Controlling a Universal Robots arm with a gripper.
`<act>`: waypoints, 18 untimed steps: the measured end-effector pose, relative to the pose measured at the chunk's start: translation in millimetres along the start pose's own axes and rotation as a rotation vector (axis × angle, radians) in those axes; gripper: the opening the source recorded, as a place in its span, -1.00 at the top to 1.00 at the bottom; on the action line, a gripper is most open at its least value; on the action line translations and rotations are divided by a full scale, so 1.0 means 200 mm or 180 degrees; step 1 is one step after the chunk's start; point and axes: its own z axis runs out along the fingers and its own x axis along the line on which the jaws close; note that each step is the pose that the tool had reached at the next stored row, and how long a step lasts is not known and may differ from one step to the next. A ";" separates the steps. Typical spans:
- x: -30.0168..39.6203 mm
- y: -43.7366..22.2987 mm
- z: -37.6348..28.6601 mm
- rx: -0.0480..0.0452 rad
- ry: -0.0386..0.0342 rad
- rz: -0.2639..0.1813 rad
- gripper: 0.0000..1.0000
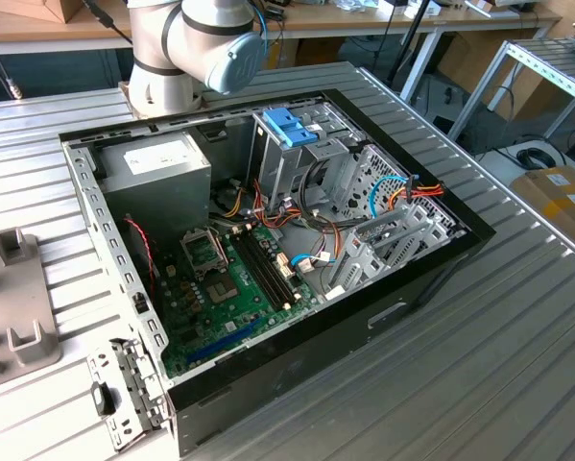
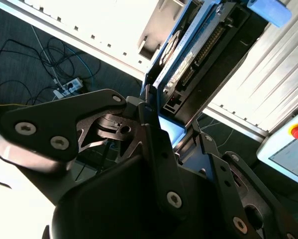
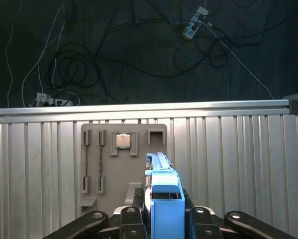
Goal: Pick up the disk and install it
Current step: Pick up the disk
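My gripper [image 3: 163, 221] is shut on the disk [image 3: 162, 191], a slim drive held on edge with its blue plastic carrier frame facing the first wrist view. It hangs above a ribbed metal table. In the second wrist view the disk [image 2: 191, 55] runs away from the gripper [image 2: 174, 119], showing its metal side, its connector row and a blue frame end [image 2: 269, 10]. The open computer case [image 1: 431, 279] lies on the table in the exterior view, with a metal drive cage [image 1: 297, 163] inside it.
A grey parts fixture [image 3: 101, 164] holding a processor chip [image 3: 122, 141] lies under the held disk. In the case sit a grey power-supply box [image 1: 157, 163], the green motherboard [image 1: 225, 288] and orange and blue cables [image 1: 402, 192]. The arm's base [image 1: 186, 48] stands behind the case.
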 end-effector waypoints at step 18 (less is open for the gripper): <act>0.022 -0.047 -0.003 0.0000 -0.0001 0.0000 0.26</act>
